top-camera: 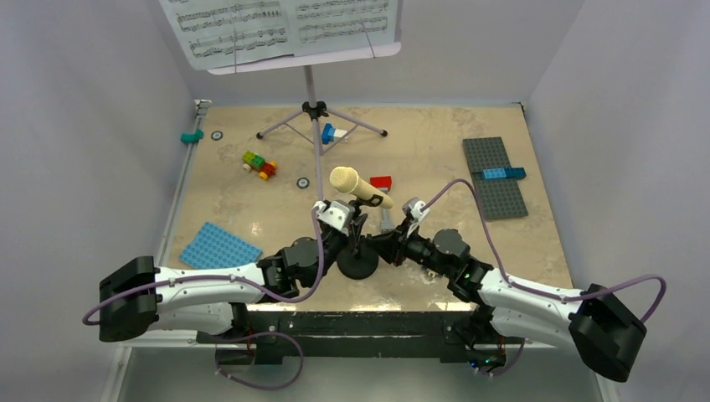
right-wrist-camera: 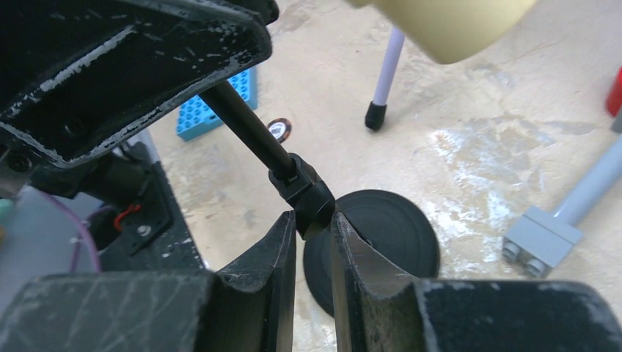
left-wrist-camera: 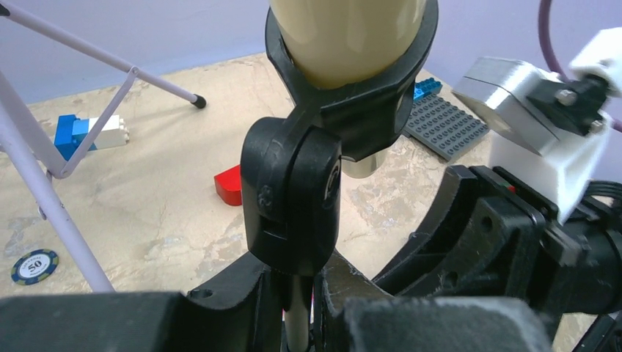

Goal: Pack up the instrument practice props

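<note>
In the left wrist view, the left hand [left-wrist-camera: 296, 304] is clenched on the mic stand [left-wrist-camera: 290, 198] pole, with the microphone [left-wrist-camera: 348, 37] clipped just above it. The right wrist view shows the right hand [right-wrist-camera: 314, 246] gripping the pole's collar, the round base below it on the bench [right-wrist-camera: 469, 147].

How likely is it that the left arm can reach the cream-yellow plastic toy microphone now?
Probably not yet: the left gripper is shut on the pole of the black round-base mic stand, just under the clip holding the microphone. Once it lets go, nothing blocks the way above.
</note>
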Action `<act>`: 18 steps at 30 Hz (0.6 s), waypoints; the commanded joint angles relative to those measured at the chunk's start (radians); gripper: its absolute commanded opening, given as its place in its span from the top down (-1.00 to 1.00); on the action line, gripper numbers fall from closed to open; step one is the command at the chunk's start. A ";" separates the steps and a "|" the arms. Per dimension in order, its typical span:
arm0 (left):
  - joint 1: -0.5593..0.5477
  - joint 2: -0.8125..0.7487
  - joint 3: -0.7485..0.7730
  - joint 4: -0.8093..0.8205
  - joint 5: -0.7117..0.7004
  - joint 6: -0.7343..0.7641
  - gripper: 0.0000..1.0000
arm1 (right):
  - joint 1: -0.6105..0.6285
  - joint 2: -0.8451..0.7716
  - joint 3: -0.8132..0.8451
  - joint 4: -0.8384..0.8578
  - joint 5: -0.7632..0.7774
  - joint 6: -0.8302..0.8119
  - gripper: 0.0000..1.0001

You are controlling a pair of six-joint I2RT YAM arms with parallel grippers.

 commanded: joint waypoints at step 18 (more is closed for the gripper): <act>-0.028 0.033 0.005 -0.102 0.065 -0.159 1.00 | 0.454 0.264 0.014 0.306 0.949 -0.768 1.00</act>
